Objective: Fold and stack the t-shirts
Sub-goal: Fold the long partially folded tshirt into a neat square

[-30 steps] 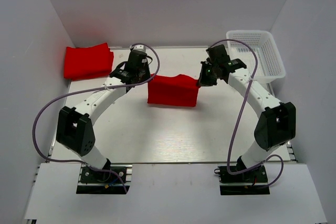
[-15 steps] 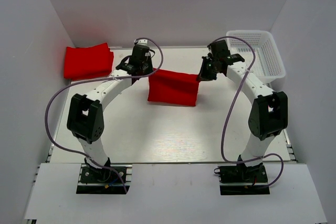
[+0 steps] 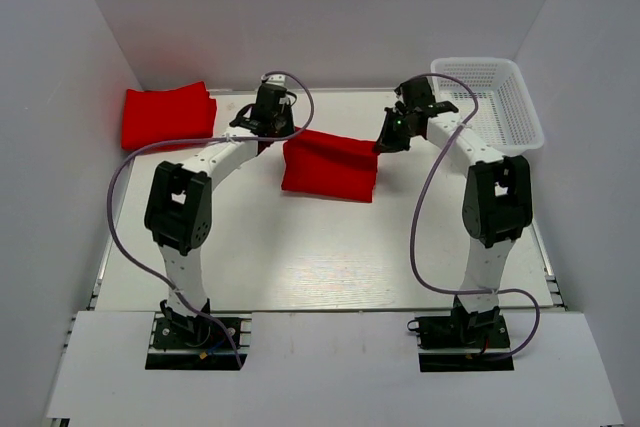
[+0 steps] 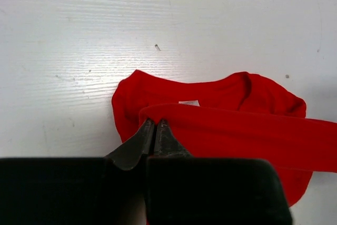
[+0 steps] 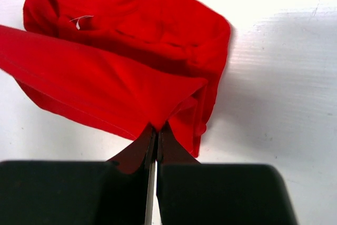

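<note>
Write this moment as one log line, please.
stage: mid-fold | left gripper: shut on t-shirt edge | right gripper: shut on t-shirt edge | folded pile: far left

Far left on bench, t-shirt pile; centre, single t-shirt between left end effector and right end effector; far right, basket.

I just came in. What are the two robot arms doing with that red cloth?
The two arms hold one bright red cloth t-shirt between them, at the far middle of the white table. The left claw is shut on one end of its raised edge, the right claw on the other end; the rest lies on the table. A second red t-shirt, folded, lies at the far left. A white plastic mesh basket stands at the far right.
</note>
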Controlling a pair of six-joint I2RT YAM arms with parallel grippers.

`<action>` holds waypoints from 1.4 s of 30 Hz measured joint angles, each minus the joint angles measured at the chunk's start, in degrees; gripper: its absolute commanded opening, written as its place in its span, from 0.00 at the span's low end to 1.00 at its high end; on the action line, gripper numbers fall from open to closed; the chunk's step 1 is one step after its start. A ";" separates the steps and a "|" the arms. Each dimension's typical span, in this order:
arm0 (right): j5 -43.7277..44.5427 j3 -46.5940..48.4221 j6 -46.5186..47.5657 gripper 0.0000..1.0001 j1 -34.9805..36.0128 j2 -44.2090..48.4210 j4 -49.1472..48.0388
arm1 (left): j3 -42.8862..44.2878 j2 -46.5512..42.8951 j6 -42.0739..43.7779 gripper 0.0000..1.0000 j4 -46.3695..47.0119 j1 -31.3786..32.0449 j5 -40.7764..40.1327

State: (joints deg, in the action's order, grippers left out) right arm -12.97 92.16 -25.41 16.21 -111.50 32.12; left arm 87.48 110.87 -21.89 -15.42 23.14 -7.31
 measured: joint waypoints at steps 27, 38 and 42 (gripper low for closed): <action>-3.98 3.65 4.90 0.90 -2.58 -3.30 -4.81 | 8.76 6.56 1.60 1.00 -3.15 -3.28 -2.58; -5.31 -14.19 6.43 0.90 -2.32 11.76 -7.65 | 1.25 1.53 6.05 1.00 -3.43 -3.15 8.50; -4.68 -20.04 6.62 0.90 -2.32 16.61 -8.63 | 1.62 4.59 7.13 1.00 -3.54 -3.15 12.46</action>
State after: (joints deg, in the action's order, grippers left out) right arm -17.65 72.12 -18.79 13.89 -94.89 23.49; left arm 89.10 115.46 -14.76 -18.96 19.99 5.15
